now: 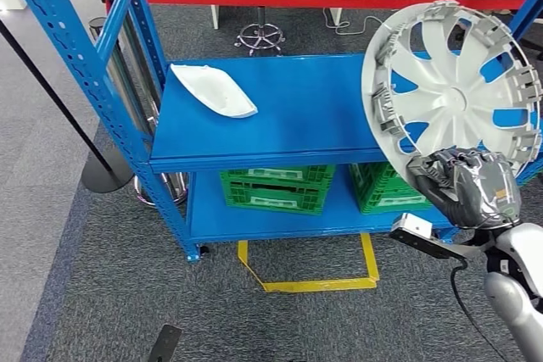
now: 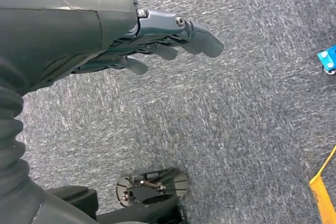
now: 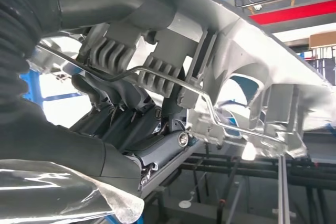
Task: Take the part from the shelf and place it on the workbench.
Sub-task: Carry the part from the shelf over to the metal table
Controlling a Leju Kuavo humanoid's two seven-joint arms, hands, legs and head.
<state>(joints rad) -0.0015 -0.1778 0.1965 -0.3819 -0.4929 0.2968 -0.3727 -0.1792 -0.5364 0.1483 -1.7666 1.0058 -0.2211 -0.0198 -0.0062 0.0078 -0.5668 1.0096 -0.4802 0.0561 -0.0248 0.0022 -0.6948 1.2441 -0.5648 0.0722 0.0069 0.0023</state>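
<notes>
Right hand (image 1: 471, 186) grips the lower rim of the wheel cover (image 1: 451, 82), fingers (image 3: 130, 124) hooked through its ribbed back, holding it upright and clear of the blue shelf (image 1: 301, 112). It looks light, stiff plastic with thin clips that could snap, so the rim seems the safest hold. Left hand (image 2: 166, 43) hangs over the carpet, fingers extended, holding nothing. 1 white panel (image 1: 213, 91) lies on the shelf.

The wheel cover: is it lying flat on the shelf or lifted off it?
Lifted: the right hand grips the wheel cover by its lower rim, tilted upright.
</notes>
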